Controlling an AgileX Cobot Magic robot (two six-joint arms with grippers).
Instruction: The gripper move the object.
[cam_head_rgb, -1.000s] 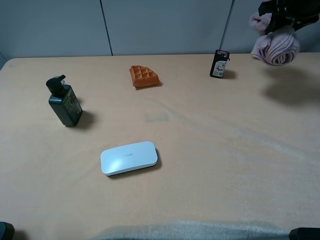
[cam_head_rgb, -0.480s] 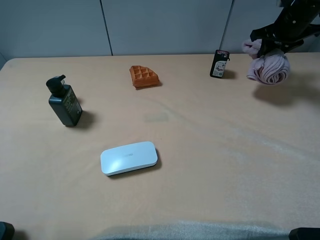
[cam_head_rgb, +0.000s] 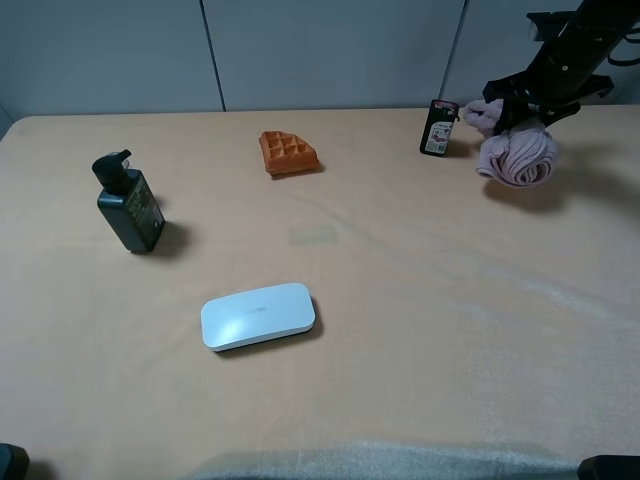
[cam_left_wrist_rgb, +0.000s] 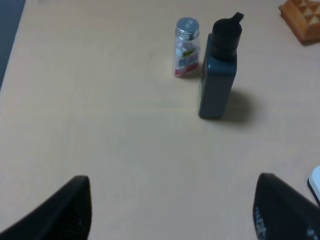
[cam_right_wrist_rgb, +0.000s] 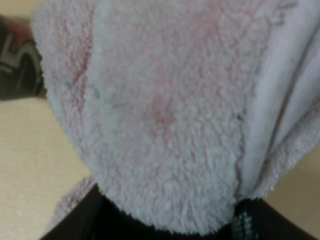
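The dusty-pink rolled towel (cam_head_rgb: 515, 153) hangs from my right gripper (cam_head_rgb: 522, 106) at the far right of the table, just right of a small dark bottle. The gripper is shut on the towel's middle and holds it just above the table surface. In the right wrist view the towel (cam_right_wrist_rgb: 165, 100) fills the frame, between the dark fingers (cam_right_wrist_rgb: 240, 220). My left gripper (cam_left_wrist_rgb: 170, 210) is open and empty; only its two dark fingertips (cam_left_wrist_rgb: 70, 210) show, high over bare table, short of a dark pump bottle.
An orange waffle piece (cam_head_rgb: 288, 152) lies at the back centre. A dark pump bottle (cam_head_rgb: 128, 203) stands at the left, with a small pill jar (cam_left_wrist_rgb: 187, 48) beside it. A white flat case (cam_head_rgb: 258, 316) lies front centre. A small dark bottle (cam_head_rgb: 438, 127) stands next to the towel.
My right gripper has carried the towel down and to the left, from the top right corner to beside the small dark bottle. Nothing else has moved.
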